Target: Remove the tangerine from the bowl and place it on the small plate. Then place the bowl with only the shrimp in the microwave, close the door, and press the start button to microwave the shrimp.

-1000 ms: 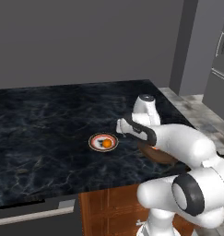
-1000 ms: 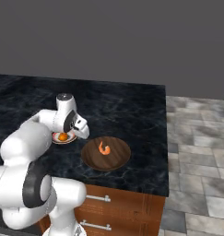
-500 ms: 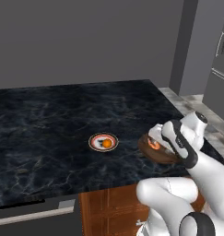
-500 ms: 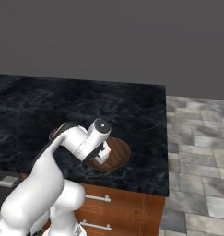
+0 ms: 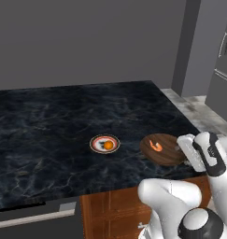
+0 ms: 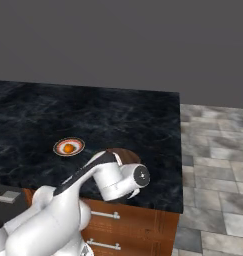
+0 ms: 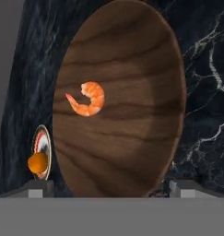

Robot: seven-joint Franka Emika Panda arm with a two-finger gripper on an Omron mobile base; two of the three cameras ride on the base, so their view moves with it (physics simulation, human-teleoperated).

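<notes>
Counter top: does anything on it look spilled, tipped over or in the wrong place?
Nothing stands out. The tangerine sits on the small plate, the shrimp lies alone in the wooden bowl, and both dishes stand flat on the counter. The open gripper is at the bowl's edge.

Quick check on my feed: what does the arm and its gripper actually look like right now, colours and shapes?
The arm is glossy white with rounded, bulbous links and dark bands at the joints; a round dark-centred cap sits on the wrist end. No cables are visible. The gripper shows two small, blocky grey finger tips in the hand view.
</notes>
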